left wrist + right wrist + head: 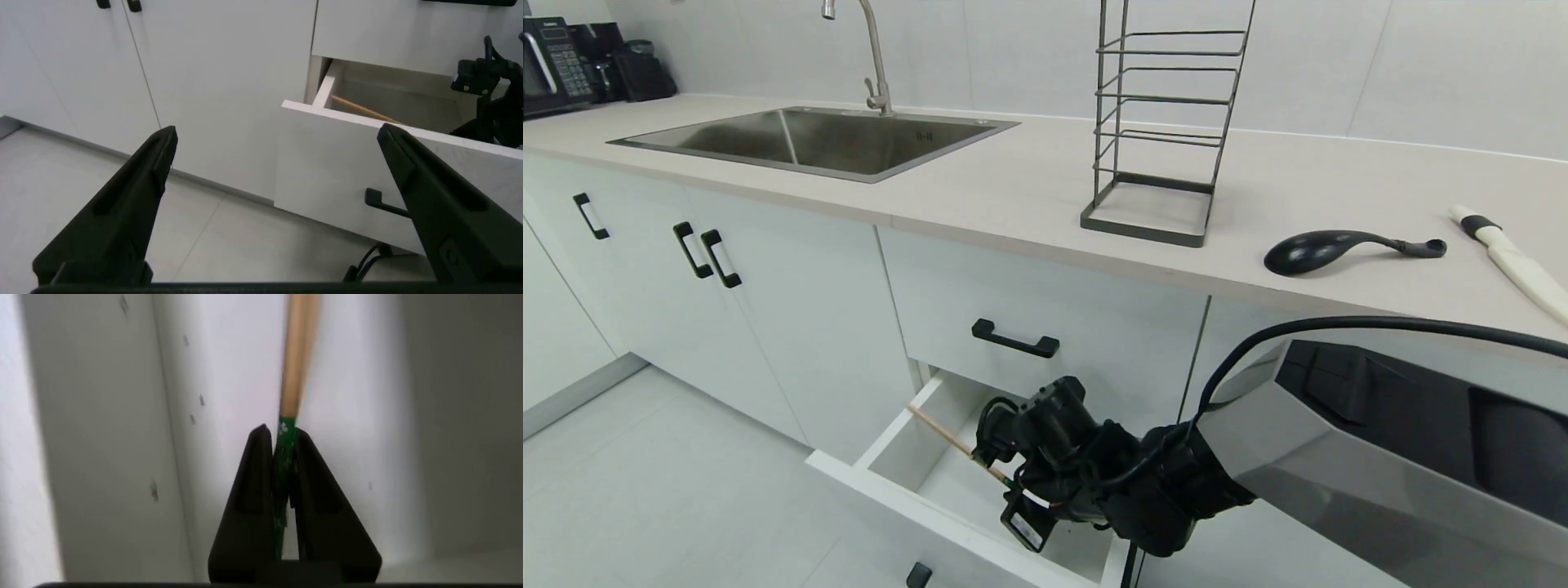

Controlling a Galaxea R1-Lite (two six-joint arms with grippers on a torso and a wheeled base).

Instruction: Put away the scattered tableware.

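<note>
Right arm (pixel 1339 490): silver-grey angular shell, black wrist, black cable (pixel 1380 321); jaws black, seemingly matte.

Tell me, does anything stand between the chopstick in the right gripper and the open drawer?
Nothing visible does. The right gripper holds the chopstick inside the open drawer, above its bare white floor. The chopstick's far tip lies close to the drawer's side wall.
</note>
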